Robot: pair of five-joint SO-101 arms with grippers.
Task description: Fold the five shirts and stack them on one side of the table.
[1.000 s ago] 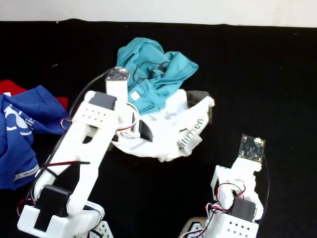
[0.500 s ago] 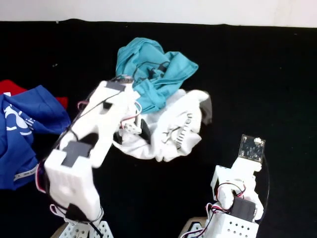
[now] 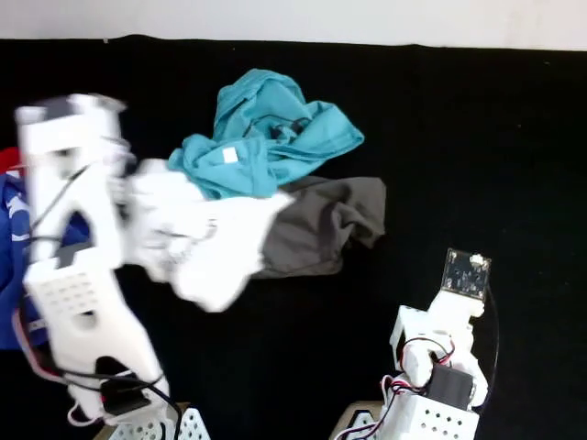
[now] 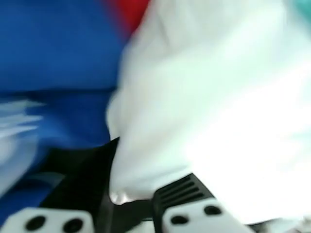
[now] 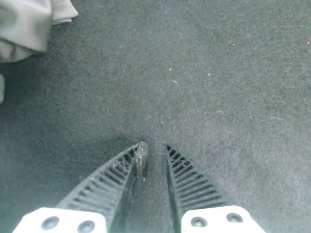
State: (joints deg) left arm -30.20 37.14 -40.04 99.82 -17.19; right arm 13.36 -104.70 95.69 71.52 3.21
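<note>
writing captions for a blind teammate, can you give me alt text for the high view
The left arm holds a bunched white shirt at the table's left, next to a teal shirt and a grey shirt on the black table. A blue shirt and a red shirt lie at the left edge; the right arm sits front right.

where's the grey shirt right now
High view: the grey shirt lies mid-table, against the teal shirt's near edge, its left end tucked against the white shirt.
</note>
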